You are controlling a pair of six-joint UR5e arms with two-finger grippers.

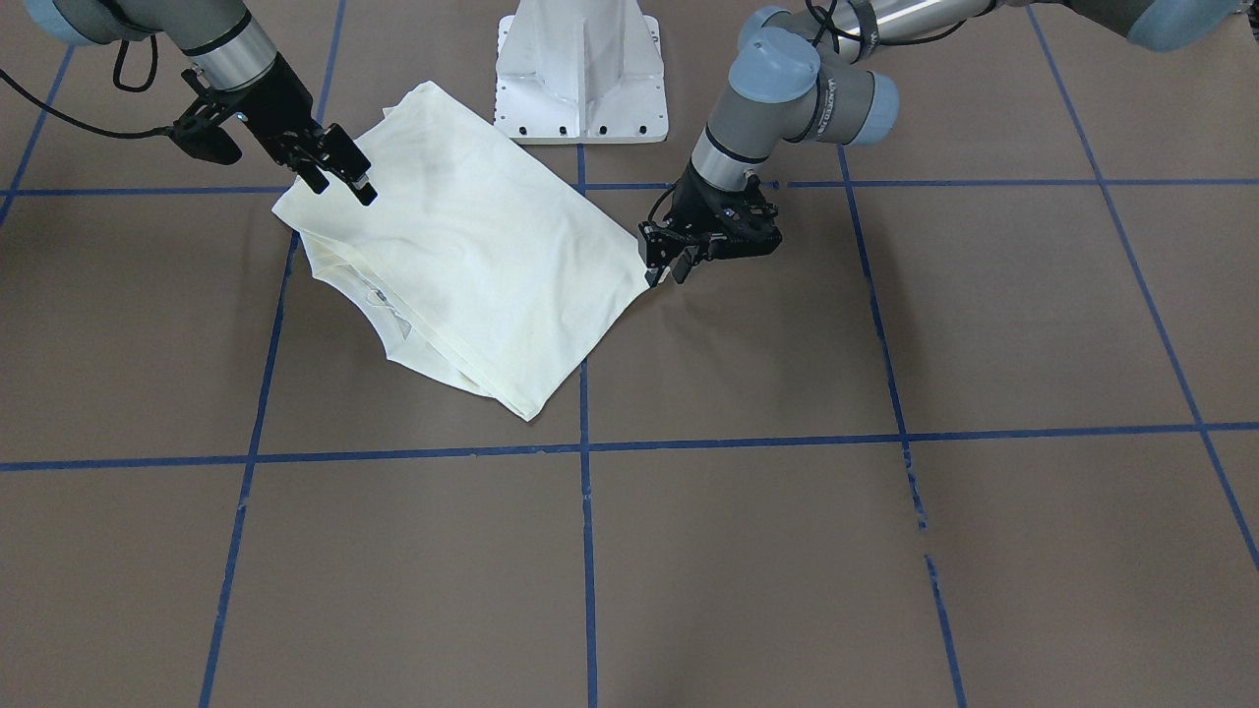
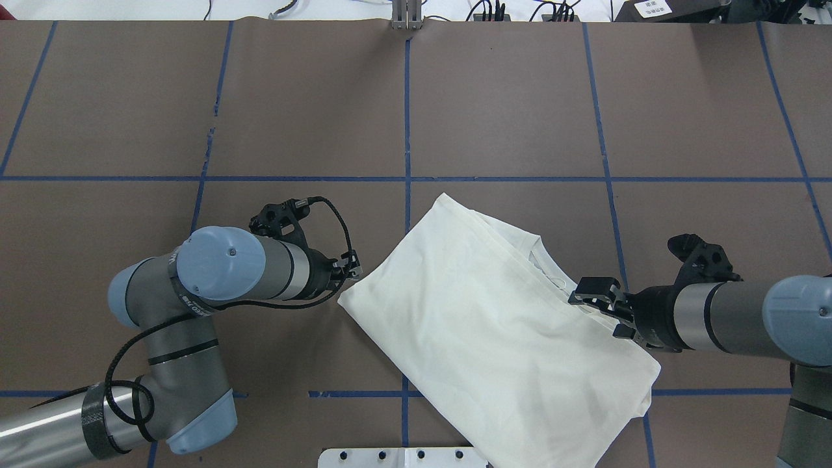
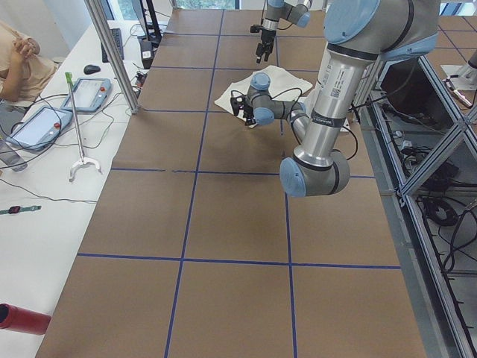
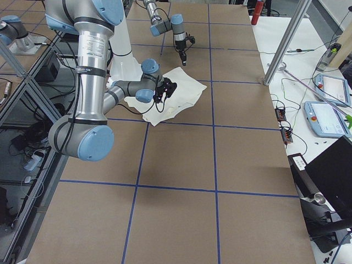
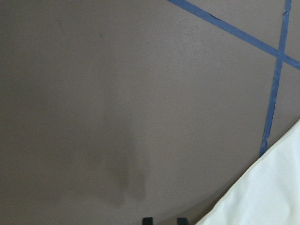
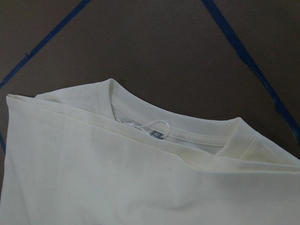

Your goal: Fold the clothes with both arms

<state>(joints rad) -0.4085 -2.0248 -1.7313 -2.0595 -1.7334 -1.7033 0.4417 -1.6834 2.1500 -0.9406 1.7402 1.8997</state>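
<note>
The cream shirt (image 1: pixel 472 256) lies folded flat on the brown table, plain side up; the print is hidden. It also shows in the overhead view (image 2: pixel 494 325). Its collar (image 6: pixel 178 131) with a small label faces the right arm's side. My left gripper (image 1: pixel 669 270) is low at the shirt's pointed corner, beside the cloth, jaws slightly apart and empty; its fingertips (image 5: pixel 147 220) show with bare table between them. My right gripper (image 1: pixel 339 182) hovers over the shirt's edge near the collar, open and empty (image 2: pixel 601 309).
The white pedestal base (image 1: pixel 580 69) stands right behind the shirt. Blue tape lines (image 1: pixel 585 447) grid the table. A side bench with tablets (image 3: pixel 89 93) and a seated person (image 3: pixel 15 60) lies beyond the table's far edge.
</note>
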